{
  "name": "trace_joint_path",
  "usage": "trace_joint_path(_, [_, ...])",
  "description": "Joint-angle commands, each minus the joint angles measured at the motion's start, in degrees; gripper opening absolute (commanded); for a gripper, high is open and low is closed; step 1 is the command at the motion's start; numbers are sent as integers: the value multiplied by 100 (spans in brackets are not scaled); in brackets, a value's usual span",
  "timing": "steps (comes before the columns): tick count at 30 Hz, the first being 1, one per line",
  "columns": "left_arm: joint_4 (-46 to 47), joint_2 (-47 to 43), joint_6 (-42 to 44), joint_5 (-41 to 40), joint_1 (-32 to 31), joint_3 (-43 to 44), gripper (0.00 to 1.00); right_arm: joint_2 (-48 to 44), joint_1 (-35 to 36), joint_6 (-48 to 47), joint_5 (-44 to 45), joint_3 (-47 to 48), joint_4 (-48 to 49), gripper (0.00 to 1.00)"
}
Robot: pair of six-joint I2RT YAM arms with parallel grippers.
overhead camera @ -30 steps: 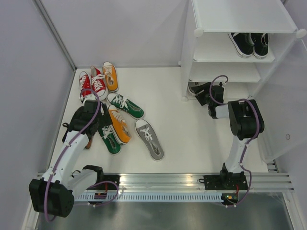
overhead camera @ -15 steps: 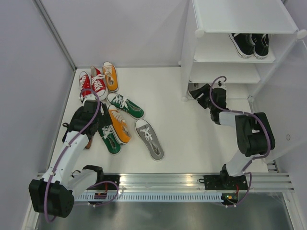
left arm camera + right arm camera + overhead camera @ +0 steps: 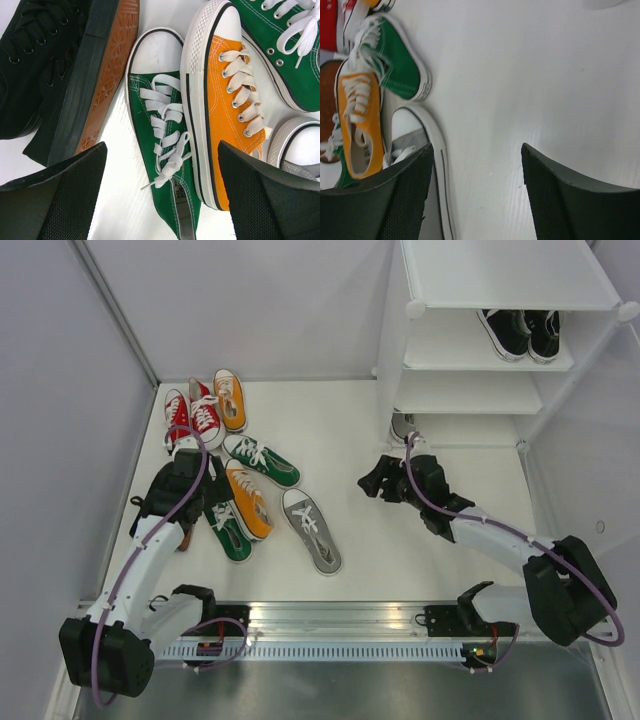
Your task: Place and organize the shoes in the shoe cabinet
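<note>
The shoe cabinet is standing at the back right. A black pair is sitting on one of its shelves, and a grey shoe is peeking out at its bottom. Far to the left of the cabinet, red shoes, orange shoes, green shoes and a second grey shoe are lying in a messy bunch. The left gripper is hanging over that bunch, its fingers wide apart and holding nothing. The right gripper is hanging just in front of the cabinet, fingers apart too, holding nothing.
</note>
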Motion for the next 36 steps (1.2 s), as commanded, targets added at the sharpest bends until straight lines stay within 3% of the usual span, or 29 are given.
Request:
trace_joint_path(1, [189,-127,160,112,22,-34,94,-490,678,-267,291,-1,-652,75])
trace_joint_path(6, [198,-145,160,86,22,-34,94,-544,1541,-328,353,236,-1391,73])
trace_joint_path(11, [198,-145,169,86,22,-42,94,44,2393,-425,572,631,-2172,69])
trace_joint_path(16, [189,-154,169,77,22,-51,94,676,3123,-390,870,903,-2077,63])
trace_joint_path(23, [198,-171,160,103,22,-51,94,1398,3590,-425,1301,1396,-2322,61])
trace_joint_path(31, [189,-189,160,147,22,-42,94,1205,4231,-215,2233,2169,-3315,63])
trace_joint_path(36, [189,-233,169,130,22,-42,94,1503,4355,128,2400,2135,-3579,64])
